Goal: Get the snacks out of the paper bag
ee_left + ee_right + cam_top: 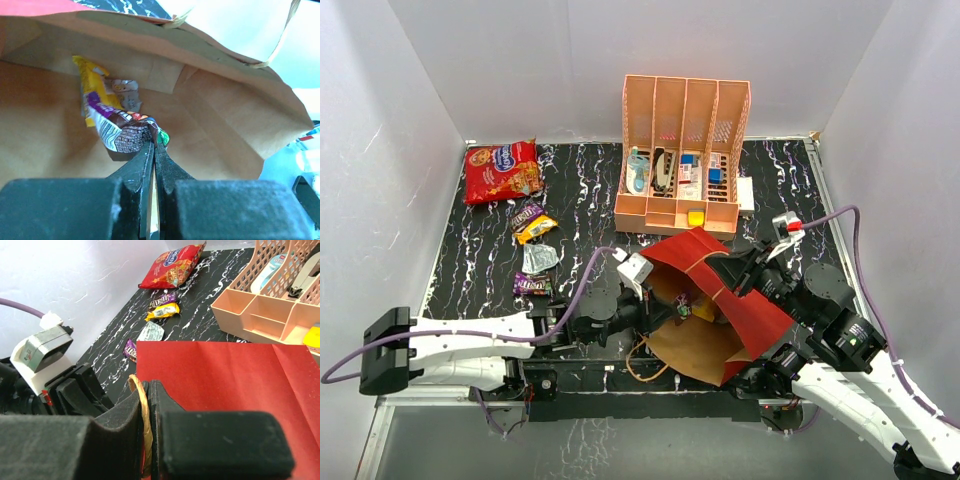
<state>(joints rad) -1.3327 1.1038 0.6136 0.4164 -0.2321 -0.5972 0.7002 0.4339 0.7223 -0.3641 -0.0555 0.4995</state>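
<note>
Far left on worktop (582, 200): red cookie bag (502, 170) w/ four small packets (534, 225) strung out toward the arms. Centre: left pincer (154, 146) is inside the paper bag (760, 312), clamped on a brown-purple packet (127, 134), w/ a yellow packet (92, 82) behind. At right, right pincer (148, 392) is closed on bag rim & twine handle (144, 415).

paper bag (740, 310) lies on its side at the front middle of the table (590, 200), mouth facing left, organizer rack (682, 150) right behind it. cookie bag (502, 170) sits back left, four small packets (539, 258) strung out in front of it, left of the paper bag. inside the bag, a clump of packets (115, 120) with the left gripper (154, 145) pinched on its near end, right gripper (147, 390) clamping the twine handle (145, 420) at the rim
</note>
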